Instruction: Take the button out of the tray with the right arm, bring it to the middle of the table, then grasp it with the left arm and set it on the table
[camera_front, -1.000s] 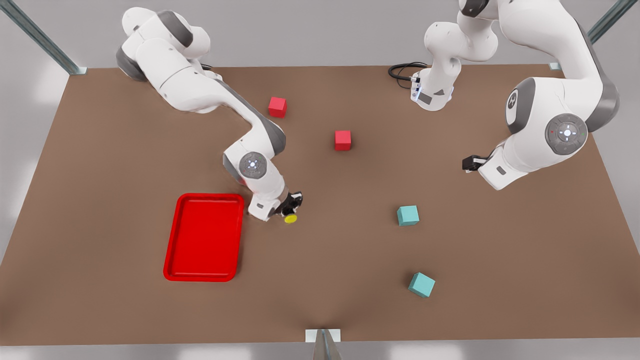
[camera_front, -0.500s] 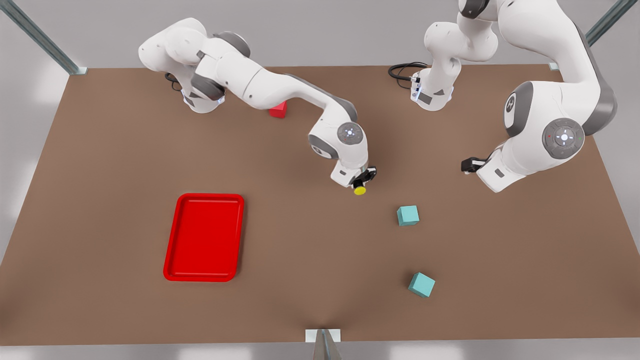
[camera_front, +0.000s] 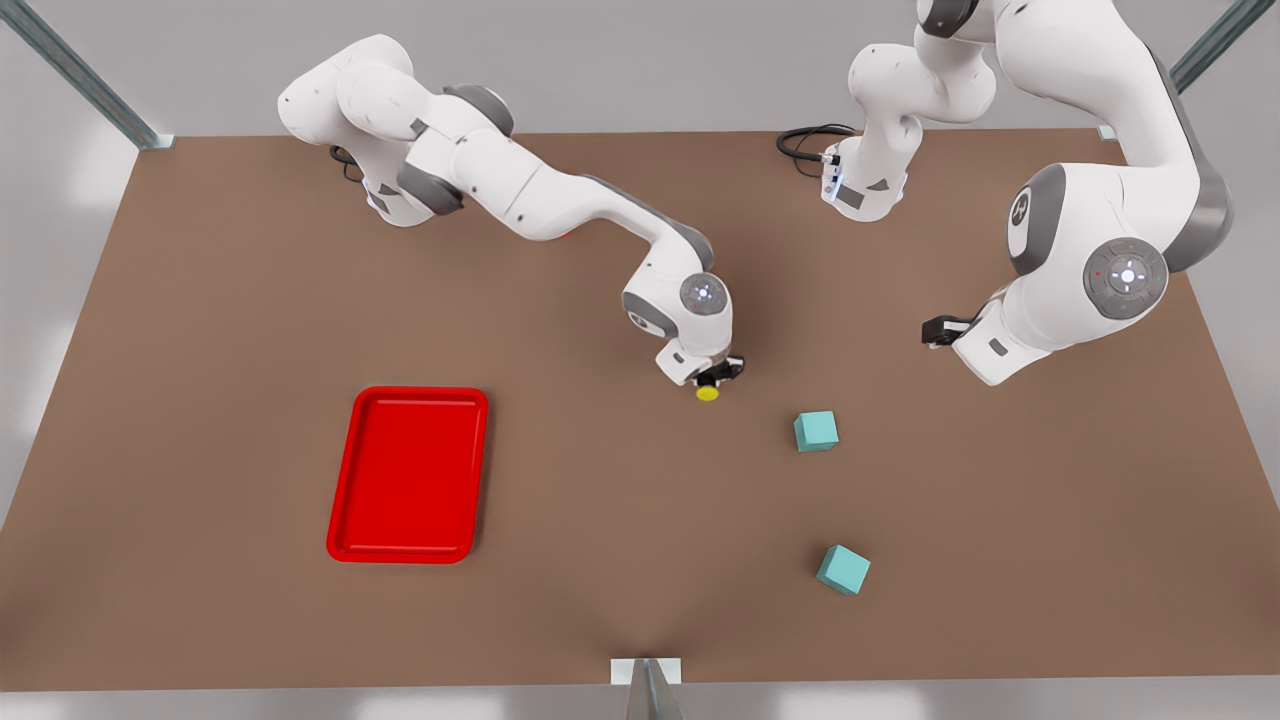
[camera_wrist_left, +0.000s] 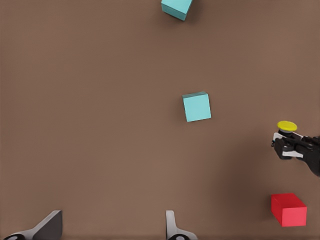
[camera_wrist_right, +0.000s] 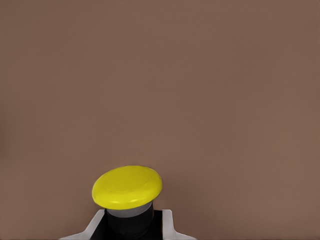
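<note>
The button (camera_front: 708, 392), a yellow cap on a dark body, hangs well above the table (camera_front: 600, 540) near its middle. My right gripper (camera_front: 716, 374) is shut on the button's body; the right wrist view has the cap (camera_wrist_right: 127, 187) close up between the fingers (camera_wrist_right: 167, 226). The red tray (camera_front: 408, 470) lies empty toward the front view's left. At the front view's right, my left gripper (camera_front: 938, 329) waits above the table, open, its fingertips (camera_wrist_left: 50, 226) spread wide. The left wrist view catches the button (camera_wrist_left: 287, 126) and the right gripper (camera_wrist_left: 296, 147) farther off.
Two teal cubes (camera_front: 816, 431) (camera_front: 843, 569) sit on the table to the front view's right of the button, the nearer one between the two grippers. A red cube (camera_wrist_left: 288, 209) lies behind the right gripper. A black cable (camera_front: 800, 145) coils at the far edge.
My right arm carried the button from beside the tray to the table's middle, then settled slightly lower and toward the front view's left. The left arm barely moved.
</note>
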